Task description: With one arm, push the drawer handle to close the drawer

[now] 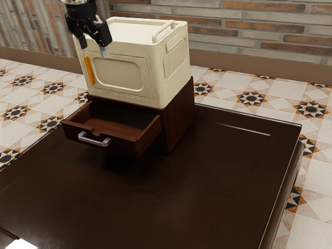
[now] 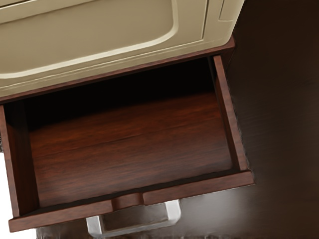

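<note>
High in the exterior view, my gripper (image 1: 94,47) hangs in front of the cream box's upper part, with its two fingers apart and nothing between them. The brown wooden drawer (image 1: 98,136) stands pulled out of its cabinet (image 1: 177,116), below the gripper and not touched by it. A silver handle (image 1: 94,140) is fixed to the drawer's front. In the wrist view, I look down into the empty drawer (image 2: 132,144), and the handle (image 2: 134,229) sticks out beyond its front panel.
On top of the cabinet rests a cream box (image 1: 119,72) with an orange strip (image 1: 90,71) on its front. The dark, glossy table (image 1: 207,176) extends around the cabinet. A brick wall (image 1: 259,31) and a patterned tile floor (image 1: 249,98) lie behind.
</note>
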Controlling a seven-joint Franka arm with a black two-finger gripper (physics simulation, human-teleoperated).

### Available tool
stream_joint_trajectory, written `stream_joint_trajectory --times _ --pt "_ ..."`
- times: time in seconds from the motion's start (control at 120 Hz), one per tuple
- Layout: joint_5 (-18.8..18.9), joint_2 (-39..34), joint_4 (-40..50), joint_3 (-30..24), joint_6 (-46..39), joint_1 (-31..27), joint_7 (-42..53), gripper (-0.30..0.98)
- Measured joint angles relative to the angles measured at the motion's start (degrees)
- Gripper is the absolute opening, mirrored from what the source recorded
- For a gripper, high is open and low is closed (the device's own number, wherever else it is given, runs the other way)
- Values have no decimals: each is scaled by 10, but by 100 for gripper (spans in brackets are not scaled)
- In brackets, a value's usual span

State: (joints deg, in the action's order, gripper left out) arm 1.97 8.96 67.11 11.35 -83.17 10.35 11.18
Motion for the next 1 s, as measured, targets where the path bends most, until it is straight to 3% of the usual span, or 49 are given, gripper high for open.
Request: stream_joint_trajectory --times 0.117,0.2,0.258,0.325,0.442,0.567,0.758,1.0 --pt "3 -37 50 1 -2 3 4 69" --pt "4 -151 201 1 -12 8 4 69" --pt "19 -240 358 7 -41 -1 -5 68" --pt "29 -278 479 26 -99 -16 -19 53" --pt "38 -226 558 34 -210 -21 -48 23" --pt "42 -187 615 42 -331 -22 -73 6" --pt "43 -133 633 44 -472 -22 -102 -5" --pt "43 -88 613 47 -558 -21 -126 -9"
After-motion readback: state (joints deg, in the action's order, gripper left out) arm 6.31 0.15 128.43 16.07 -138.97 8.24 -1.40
